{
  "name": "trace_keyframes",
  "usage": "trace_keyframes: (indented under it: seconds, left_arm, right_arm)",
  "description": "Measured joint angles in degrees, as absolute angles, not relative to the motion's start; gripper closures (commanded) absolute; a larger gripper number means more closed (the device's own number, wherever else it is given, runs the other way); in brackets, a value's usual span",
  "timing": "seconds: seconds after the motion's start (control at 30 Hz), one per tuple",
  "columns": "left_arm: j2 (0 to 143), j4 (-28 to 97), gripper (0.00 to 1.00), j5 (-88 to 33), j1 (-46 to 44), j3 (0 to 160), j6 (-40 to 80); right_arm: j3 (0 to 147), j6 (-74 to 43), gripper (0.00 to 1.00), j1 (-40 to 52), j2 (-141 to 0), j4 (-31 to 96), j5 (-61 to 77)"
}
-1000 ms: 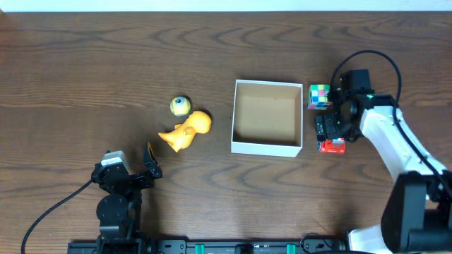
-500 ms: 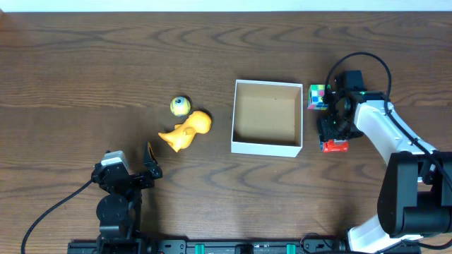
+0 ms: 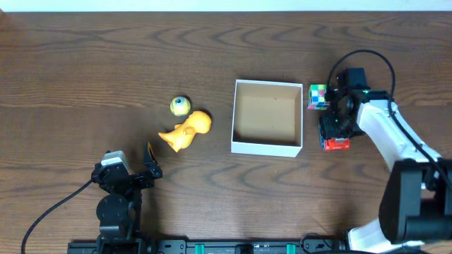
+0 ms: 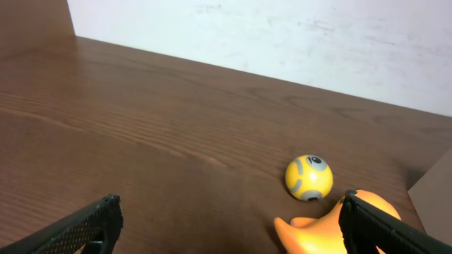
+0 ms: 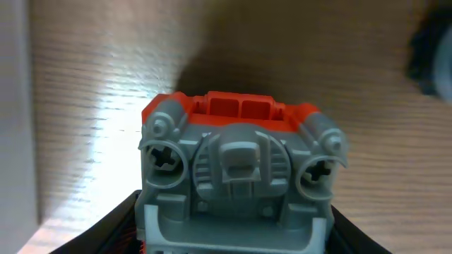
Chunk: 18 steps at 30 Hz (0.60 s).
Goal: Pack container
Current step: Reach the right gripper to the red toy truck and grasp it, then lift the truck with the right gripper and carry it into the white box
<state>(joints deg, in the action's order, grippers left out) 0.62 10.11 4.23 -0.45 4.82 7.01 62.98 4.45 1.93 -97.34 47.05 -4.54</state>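
The container [image 3: 266, 148], a square white box with a brown inside, stands empty mid-table. My right gripper [image 3: 332, 131] is just right of it, shut around a red and grey toy vehicle [image 3: 337, 144]. In the right wrist view the toy [image 5: 236, 162] fills the space between the jaws [image 5: 236, 236], underside toward the camera. A multicoloured cube [image 3: 319, 97] lies by the box's far right corner. A yellow ball [image 3: 181, 106] and an orange duck toy [image 3: 187, 130] lie left of the box. My left gripper [image 3: 148, 168] is open and empty at the front left, with the ball [image 4: 308, 178] and duck [image 4: 332, 229] ahead of it.
The table is dark brown wood. A white wall [image 4: 282, 42] runs along its far edge. The right arm's black cable [image 3: 367, 56] loops above the right gripper.
My right gripper has closed on the red and grey toy. The left arm has not moved.
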Motion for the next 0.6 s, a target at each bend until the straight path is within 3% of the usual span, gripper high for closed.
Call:
trace_keyframes:
  seconds: [0.23, 0.6]
  left_arm:
    - [0.6, 10.1, 0.02, 4.2, -0.4, 4.8, 7.0]
    - [0.6, 10.1, 0.02, 4.2, -0.4, 4.8, 7.0]
  right_arm:
    - [65.4, 3.6, 0.67, 2.0, -86.5, 48.6, -4.6]
    - [65.6, -6.3, 0.66, 8.3, -74.8, 49.0, -4.3]
